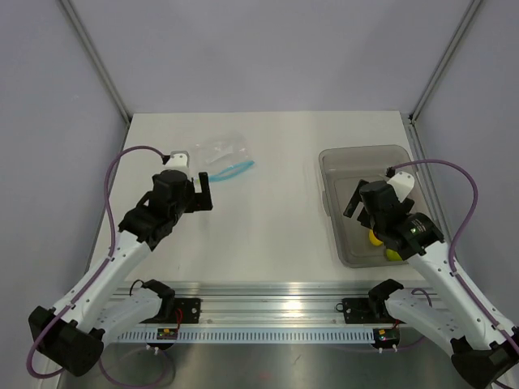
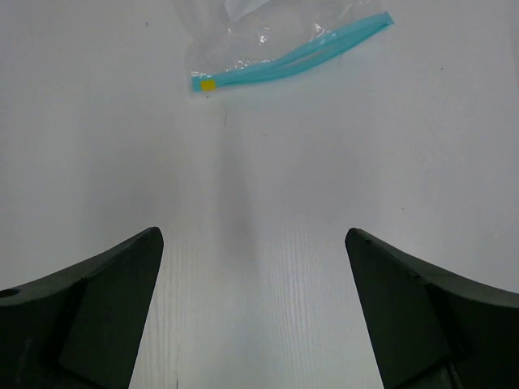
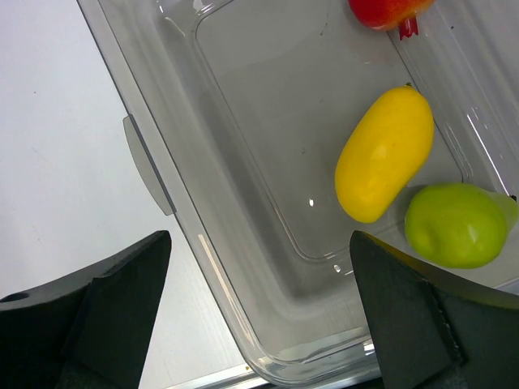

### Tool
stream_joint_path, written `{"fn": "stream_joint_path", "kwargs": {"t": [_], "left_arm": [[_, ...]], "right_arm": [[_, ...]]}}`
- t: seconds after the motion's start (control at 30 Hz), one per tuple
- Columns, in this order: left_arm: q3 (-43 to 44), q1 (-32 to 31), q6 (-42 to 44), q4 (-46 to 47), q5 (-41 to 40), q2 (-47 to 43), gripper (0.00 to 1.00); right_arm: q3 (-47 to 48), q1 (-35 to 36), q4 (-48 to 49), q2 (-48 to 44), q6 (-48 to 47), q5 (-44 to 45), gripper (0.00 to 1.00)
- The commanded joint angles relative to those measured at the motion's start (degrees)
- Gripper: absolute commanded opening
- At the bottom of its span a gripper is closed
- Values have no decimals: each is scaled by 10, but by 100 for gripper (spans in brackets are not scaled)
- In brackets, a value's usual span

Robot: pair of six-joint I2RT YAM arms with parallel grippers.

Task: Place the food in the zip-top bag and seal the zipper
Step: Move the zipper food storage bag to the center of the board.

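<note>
In the grey bin (image 3: 162, 170), 3 fruits (image 3: 383, 154) near spread right claw (image 3: 259, 239), bag (image 2: 259, 36) beyond spread left claw (image 2: 254, 235)

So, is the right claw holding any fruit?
No, the right claw is open and empty, and the yellow fruit lies loose in the bin.

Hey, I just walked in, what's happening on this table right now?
The left claw hangs open just short of the clear zip-top bag, which lies empty on the table. The right claw, also open, hovers over the grey bin holding the yellow fruit, green fruit and red fruit. Nothing has been picked up yet.
</note>
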Motion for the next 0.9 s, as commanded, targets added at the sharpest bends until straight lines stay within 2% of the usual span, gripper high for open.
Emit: {"fn": "stream_joint_path", "kwargs": {"t": [0.0, 0.1, 0.37, 0.5, 0.53, 0.67, 0.77, 0.83, 0.87], "left_arm": [[43, -3, -9, -10, -2, 24, 99], [55, -2, -36, -18, -42, 35, 99], [134, -4, 58, -53, 4, 126, 99], [190, -24, 101, -52, -69, 213, 99], [212, -31, 121, -50, -111, 231, 99], [238, -67, 187, -10, -153, 320, 99], [238, -69, 245, 41, -166, 374, 98], [235, -69, 288, 90, -164, 408, 96], [231, -69, 299, 120, -166, 419, 91]], "right_arm": [[7, -3, 4, 1, 20, 23, 99], [0, -3, 4, 0, 24, 20, 99], [-19, -3, 19, -29, 6, -9, 99], [-26, -3, 39, -51, 1, -41, 99], [-26, -3, 41, -58, 2, -45, 99], [-26, -3, 39, -65, 10, -46, 100], [-21, -3, 32, -60, 15, -47, 99], [-19, -3, 26, -58, 19, -47, 99], [-19, -3, 25, -57, 21, -49, 99]]}}
